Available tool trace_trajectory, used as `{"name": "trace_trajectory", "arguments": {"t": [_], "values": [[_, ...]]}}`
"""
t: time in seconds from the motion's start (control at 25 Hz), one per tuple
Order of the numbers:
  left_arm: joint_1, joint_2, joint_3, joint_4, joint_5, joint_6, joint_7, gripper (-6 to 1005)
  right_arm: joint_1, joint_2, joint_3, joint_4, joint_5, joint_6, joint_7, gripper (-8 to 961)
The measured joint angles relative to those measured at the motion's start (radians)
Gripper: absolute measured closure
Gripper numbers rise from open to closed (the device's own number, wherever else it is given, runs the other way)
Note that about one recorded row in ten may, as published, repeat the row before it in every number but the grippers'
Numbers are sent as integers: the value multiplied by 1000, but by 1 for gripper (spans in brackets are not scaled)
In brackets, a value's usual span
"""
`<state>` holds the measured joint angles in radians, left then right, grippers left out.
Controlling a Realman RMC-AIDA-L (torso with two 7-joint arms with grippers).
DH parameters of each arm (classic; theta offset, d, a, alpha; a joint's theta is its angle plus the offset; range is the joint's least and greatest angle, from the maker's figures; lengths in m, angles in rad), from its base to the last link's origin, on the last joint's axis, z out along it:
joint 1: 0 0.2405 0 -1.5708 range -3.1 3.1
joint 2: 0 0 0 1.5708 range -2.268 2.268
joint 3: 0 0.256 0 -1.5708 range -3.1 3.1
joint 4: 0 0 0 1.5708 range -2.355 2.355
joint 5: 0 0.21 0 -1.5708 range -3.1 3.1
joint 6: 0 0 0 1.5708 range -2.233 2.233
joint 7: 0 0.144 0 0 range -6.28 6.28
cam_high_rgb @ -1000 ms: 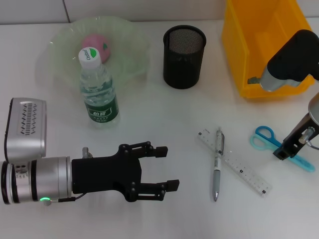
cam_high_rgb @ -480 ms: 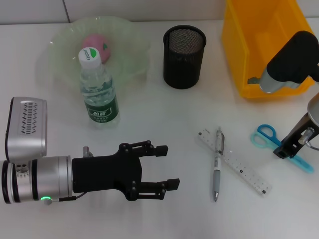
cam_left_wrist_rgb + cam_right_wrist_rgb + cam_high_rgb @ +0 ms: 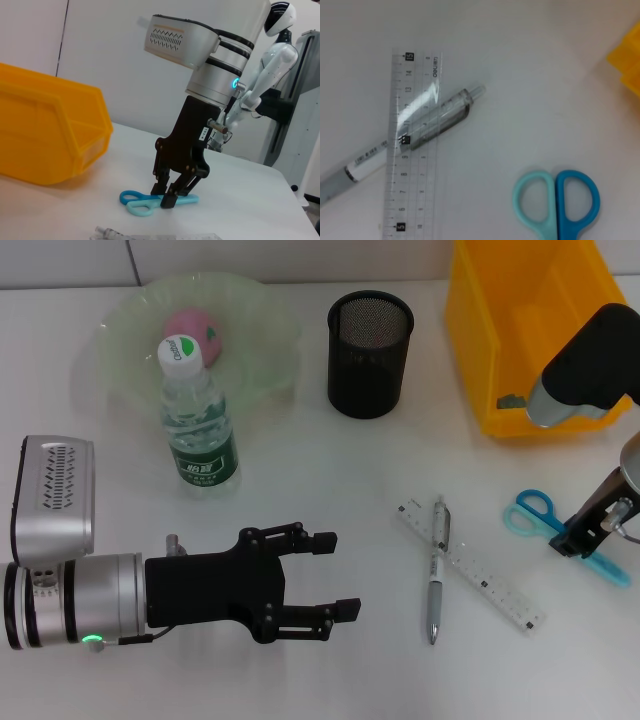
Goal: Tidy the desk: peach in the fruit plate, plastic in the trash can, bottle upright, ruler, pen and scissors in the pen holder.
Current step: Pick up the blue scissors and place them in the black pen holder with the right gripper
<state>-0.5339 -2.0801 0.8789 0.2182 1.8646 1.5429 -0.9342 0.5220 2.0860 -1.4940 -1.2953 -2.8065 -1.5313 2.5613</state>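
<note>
Clear plastic ruler (image 3: pixel 470 565), black mesh pen holder (image 3: pixel 370 340)

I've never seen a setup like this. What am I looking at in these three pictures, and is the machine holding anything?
It is a two-armed robot tidying a desk. The head camera looks down from above; each wrist carries another camera. The left claw rests open and empty near the front of the desk. The right claw is down at the blue scissors and grips them. A pen lies across a clear ruler. Behind stand a water bottle, a peach in a green plate, a mesh pen holder and a yellow bin.
</note>
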Motion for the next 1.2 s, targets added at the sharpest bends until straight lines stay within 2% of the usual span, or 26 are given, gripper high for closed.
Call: {"name": "trace_trajectory", "arguments": {"t": [0.12,0.24,0.48,0.64,0.72,0.76,0.8,0.88,1.04,1.2], "values": [[0,0,0,0,0,0,0,180,-17,0,18,-22,24,-5,-20,732],[0,0,-1,-1,-1,5,0,180,-43,0,90,-64,96,-28,-72,742],[0,0,-1,-1,-1,7,0,181,-115,-2,336,-158,313,-87,-227,742],[0,0,-2,0,-1,6,0,181,-171,-3,533,-142,590,-83,-387,742],[-1,0,-2,0,-1,3,0,181,-194,-3,622,-54,779,-54,-510,743],[-1,0,-2,0,-1,3,0,181,-203,-4,684,81,956,-25,-642,743],[-1,0,-2,0,-1,3,0,181,-203,-4,684,81,956,-25,-642,743],[-2,0,-1,0,-1,3,0,181,-197,-5,727,250,1122,-5,-806,743],[-2,0,-1,0,-1,3,0,182,-114,-7,773,645,1356,22,-1157,743],[-3,0,-3,0,-2,4,0,182,11,-2,784,897,1424,100,-1356,743]]}}
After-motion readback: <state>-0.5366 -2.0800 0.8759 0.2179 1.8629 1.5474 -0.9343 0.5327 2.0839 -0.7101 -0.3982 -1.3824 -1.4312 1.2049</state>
